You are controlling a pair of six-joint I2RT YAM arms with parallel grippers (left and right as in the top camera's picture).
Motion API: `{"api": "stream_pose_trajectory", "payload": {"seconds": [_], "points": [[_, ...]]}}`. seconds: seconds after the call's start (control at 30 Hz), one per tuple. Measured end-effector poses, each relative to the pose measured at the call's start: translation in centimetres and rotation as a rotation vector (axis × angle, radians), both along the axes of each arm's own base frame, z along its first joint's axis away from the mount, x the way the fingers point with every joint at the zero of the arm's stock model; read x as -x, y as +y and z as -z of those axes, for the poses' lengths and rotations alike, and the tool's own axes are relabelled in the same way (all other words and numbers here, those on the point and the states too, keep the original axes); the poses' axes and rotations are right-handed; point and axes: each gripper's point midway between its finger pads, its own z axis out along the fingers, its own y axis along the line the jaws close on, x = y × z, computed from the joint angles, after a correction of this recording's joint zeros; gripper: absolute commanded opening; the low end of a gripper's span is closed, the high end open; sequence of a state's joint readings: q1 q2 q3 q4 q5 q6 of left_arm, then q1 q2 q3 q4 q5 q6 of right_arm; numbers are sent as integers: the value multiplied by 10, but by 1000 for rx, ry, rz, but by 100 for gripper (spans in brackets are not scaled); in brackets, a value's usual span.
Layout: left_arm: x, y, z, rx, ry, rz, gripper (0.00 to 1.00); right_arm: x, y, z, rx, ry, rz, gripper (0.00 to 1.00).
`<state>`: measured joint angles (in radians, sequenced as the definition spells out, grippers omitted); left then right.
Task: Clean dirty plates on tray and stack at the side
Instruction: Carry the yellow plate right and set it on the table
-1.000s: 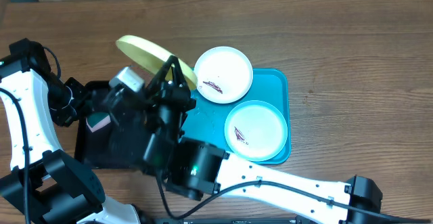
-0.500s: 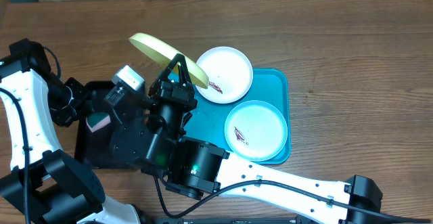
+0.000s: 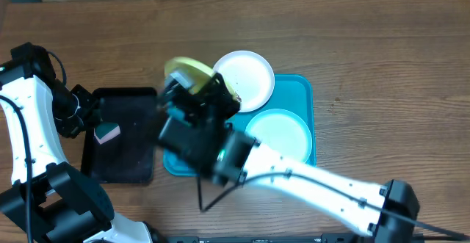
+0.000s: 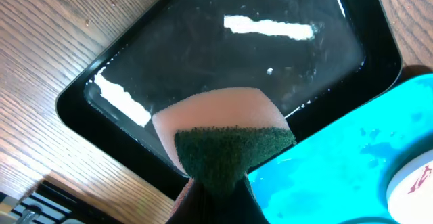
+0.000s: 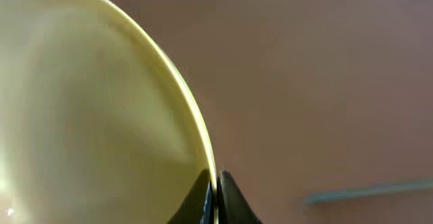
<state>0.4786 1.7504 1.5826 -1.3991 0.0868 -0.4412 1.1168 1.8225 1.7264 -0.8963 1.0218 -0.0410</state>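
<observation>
"Which step is in hand?"

"Cleaning the first plate, I judge. The right tool (image 5: 215,198) is pinched on the rim of the round yellow-green plastic plate (image 3: 188,70) and holds it tilted by the far-left corner of the large turquoise plastic tray (image 3: 302,89)."

"And the left?"

"The left tool (image 4: 208,191) grips a pink-and-green sponge (image 4: 226,132) over the narrow black tray (image 3: 121,136). The plate is moving away from the sponge."

"Surroundings?"

"A brown wood-grain worktop (image 3: 382,45). Little of the room shows."

Overhead we see the right arm (image 3: 279,173) smeared by motion blur, hiding the left half of the tray (image 3: 302,89) and the near edge of the yellow-green plate (image 3: 187,70). Our left gripper (image 4: 215,195), pinching the sponge (image 4: 230,143), is in view at the left.
</observation>
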Motion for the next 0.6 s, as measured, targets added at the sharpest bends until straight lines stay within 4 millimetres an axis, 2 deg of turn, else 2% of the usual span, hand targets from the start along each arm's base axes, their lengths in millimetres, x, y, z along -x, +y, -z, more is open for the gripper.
{"api": "stream_pose_trajectory", "payload": {"seconds": [0.07, 0.17, 0.23, 0.33, 0.4, 0.5, 0.53, 0.6], "points": [[0, 0, 0, 0, 1, 0, 4, -12, -7, 28, -186, 167, 41, 4], [0, 0, 0, 0, 1, 0, 4, -31, -17, 48, -433, 336, 118, 4], [0, 0, 0, 1, 1, 0, 4, -43, -29, 51, -573, 427, 165, 4], [0, 0, 0, 0, 1, 0, 4, -57, -59, 42, -761, 520, 243, 4], [0, 0, 0, 0, 1, 0, 4, -66, -91, 33, -873, 562, 321, 4], [0, 0, 0, 1, 2, 0, 4, -82, -163, 31, -986, 575, 511, 4], [0, 0, 0, 1, 1, 0, 4, -87, -197, 35, -1017, 568, 605, 4], [0, 0, 0, 1, 1, 0, 4, -91, -248, 45, -1047, 549, 749, 4]]}}
